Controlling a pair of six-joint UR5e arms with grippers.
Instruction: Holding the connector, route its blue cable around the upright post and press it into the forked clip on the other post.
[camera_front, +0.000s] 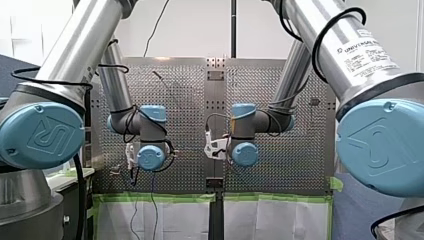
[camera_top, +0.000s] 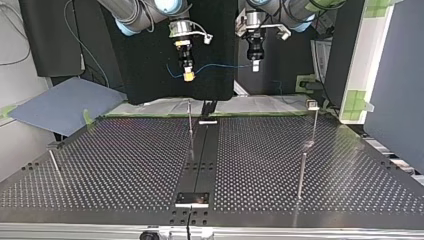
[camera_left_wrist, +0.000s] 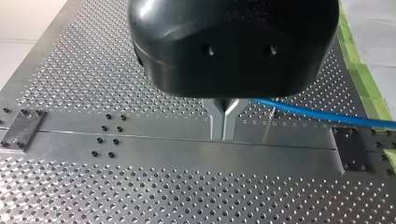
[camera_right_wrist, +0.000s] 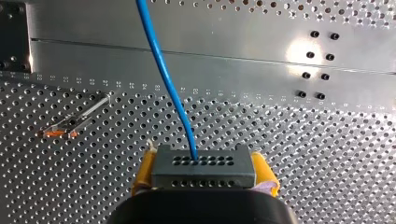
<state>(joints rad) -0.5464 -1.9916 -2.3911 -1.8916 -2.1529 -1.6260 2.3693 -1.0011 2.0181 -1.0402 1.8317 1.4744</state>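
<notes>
Clamped between the yellow pads of my right gripper (camera_right_wrist: 204, 173), the grey connector (camera_right_wrist: 203, 167) is hanging in the air over the table (camera_right_wrist: 327, 154). Its blue cable (camera_right_wrist: 163, 79) is stretching across to my left gripper (camera_left_wrist: 224, 126), whose metal fingers (camera_left_wrist: 217, 123) are pressing shut on it. Both are hovering high above the upright post (camera_top: 190, 120).

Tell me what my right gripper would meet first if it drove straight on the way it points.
The perforated table, likely bare plate: the connector held in my right gripper would touch first. The blue cable leads ahead; the thin post stands off to one side. Depth is unclear.
</notes>
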